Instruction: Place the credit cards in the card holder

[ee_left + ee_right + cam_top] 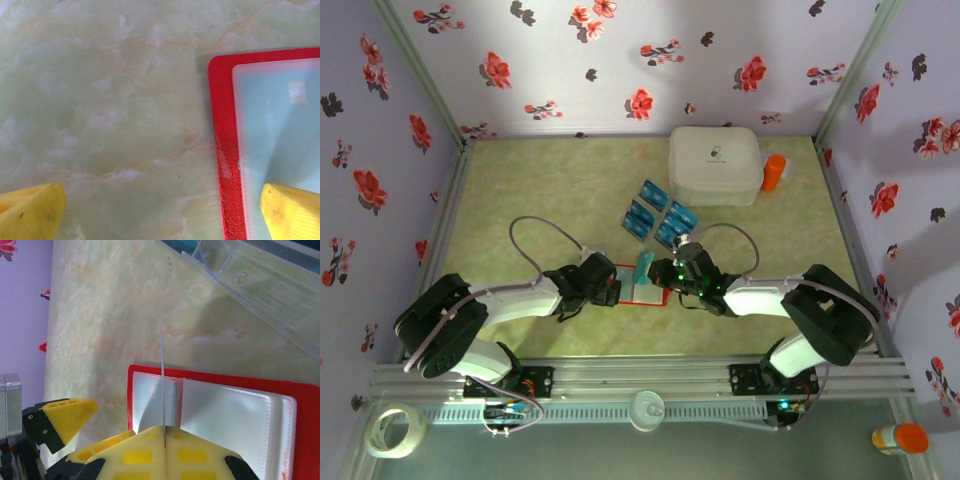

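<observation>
Red holder (pixel 222 150): lies open and flat on the table (pixel 550 190), near the middle of its near edge, between the two grippers, pockets up.
Pockets (pixel 225 415): clear soft film. A teal card seems to show through the one under the left arm.
Right gripper (pixel 164 432): fingers clamped together on the held card (pixel 163 365). The card is held tilted above the holder's pockets near the fold.
Left gripper (pixel 160 212): fingers spread wide, holding nothing. One finger (pixel 292 210) sits over the holder's pocket, the other over bare table. Contact with the holder cannot be told.
Loose cards (pixel 660 215): blue, lying flat toward the far edge, between the holder and the white box (pixel 715 165).
Step in hand: judged to be insertion of the held card into a pocket.
Card handling: thin, stiff, light and smooth, so likely to pivot or slip in a pinch. Grip across one end and leave the leading edge free.
Holder handling: light, so likely to slide under a push. The film mouth is limp and may buckle. Brace the holder near the pocket, not on its mouth.
</observation>
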